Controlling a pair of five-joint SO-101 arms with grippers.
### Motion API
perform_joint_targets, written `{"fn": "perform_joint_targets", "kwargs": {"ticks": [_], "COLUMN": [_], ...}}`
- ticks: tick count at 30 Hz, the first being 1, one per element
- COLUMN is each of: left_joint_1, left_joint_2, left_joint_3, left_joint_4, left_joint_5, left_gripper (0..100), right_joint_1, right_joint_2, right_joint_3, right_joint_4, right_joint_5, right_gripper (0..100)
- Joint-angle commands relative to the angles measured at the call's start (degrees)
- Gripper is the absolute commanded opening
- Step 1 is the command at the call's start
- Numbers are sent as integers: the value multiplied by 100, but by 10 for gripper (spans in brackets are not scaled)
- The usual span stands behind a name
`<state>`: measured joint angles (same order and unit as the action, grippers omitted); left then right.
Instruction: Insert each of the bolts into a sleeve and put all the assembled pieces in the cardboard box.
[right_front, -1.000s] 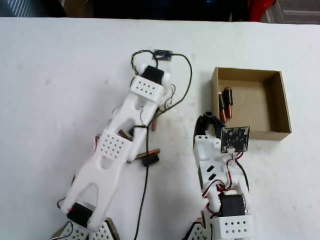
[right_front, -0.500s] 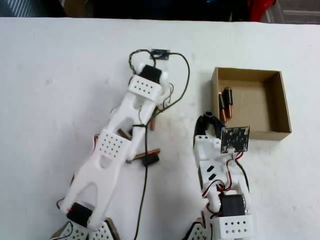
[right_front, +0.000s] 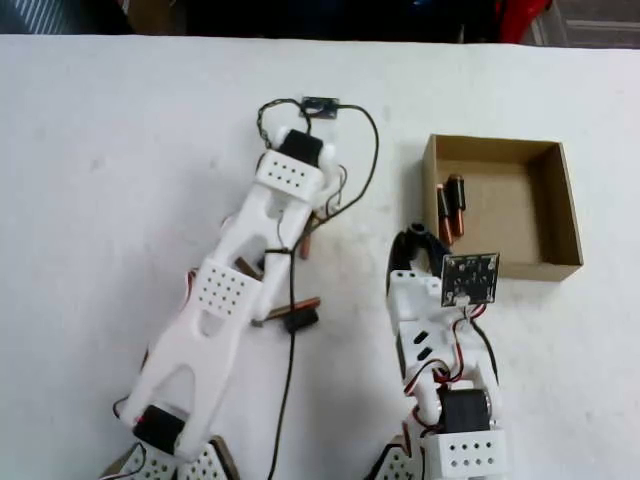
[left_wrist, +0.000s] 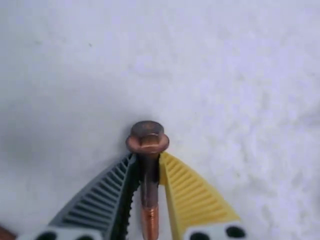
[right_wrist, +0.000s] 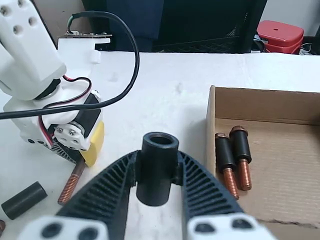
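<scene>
my left gripper (left_wrist: 146, 160) is clamped on a copper bolt (left_wrist: 148, 142), its head poking out past my fingertips above the white table (left_wrist: 240, 75). my right gripper (right_wrist: 156, 162) grips a black sleeve (right_wrist: 156, 177) upright, hole up. the cardboard box (right_wrist: 260, 102) sits just ahead to its right, with two assembled pieces (right_wrist: 235, 155) inside.

The bolt (left_wrist: 148, 142) is cut off at its threaded end.

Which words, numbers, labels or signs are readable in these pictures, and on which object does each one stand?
No text can be read.
The cardboard box: plain, no print visible.
The bolt and the sleeve: no legible markings.
The circuit board beside the cardboard box: tiny marks, too small to read.
</scene>
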<state>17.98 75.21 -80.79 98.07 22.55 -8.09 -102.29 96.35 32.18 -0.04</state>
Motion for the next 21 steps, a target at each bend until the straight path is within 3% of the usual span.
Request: {"fn": "perform_joint_targets", "kwargs": {"ticks": [1,4,11,21], "left_joint_1": [-136,-127,145,215], "left_joint_2": [-48,-101,-215,-251], "left_joint_3": [0,-44,-580,-1486], "left_joint_4": [-149,-97,404,440], "left_joint_5": [18,-26,-1222,-1732], "left_gripper": [23,23,23,23], "right_joint_1": [40,40,40,-84], "right_joint_2": [-66,-66,-66,-66], "right_joint_3": [53,53,53,53], "right_joint_4": [-4,-4,-4,-4], "right_joint_5": [-9,-9,-9,-44], "right_gripper": [17,17,17,17]}}
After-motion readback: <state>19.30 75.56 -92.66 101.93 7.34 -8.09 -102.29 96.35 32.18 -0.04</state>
